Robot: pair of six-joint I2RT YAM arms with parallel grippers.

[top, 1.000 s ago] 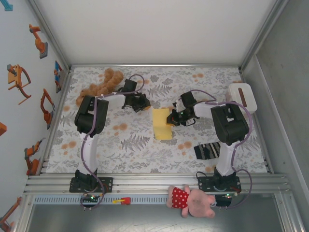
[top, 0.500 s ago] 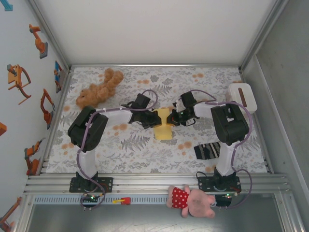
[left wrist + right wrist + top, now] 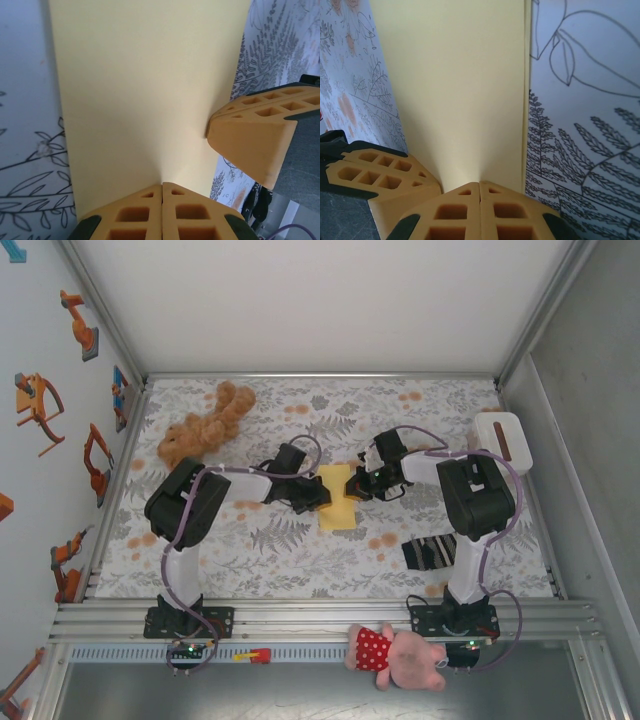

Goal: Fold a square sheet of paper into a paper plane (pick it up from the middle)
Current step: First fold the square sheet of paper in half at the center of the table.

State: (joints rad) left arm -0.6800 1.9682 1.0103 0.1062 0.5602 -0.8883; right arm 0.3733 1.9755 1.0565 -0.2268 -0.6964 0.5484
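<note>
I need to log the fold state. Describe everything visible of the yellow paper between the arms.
The paper is thin, plain pale yellow, matte and unprinted. It lies flat on the floral table cover as a rectangle longer than wide. A second edge running just inside one long side suggests it is folded double. The shut left gripper touches its left side and the shut right gripper its right, tips on the sheet.

Floral tablecloth (image 3: 300, 550); white back wall (image 3: 320, 300); robot stickers (image 3: 40, 405) on L wall.
</note>
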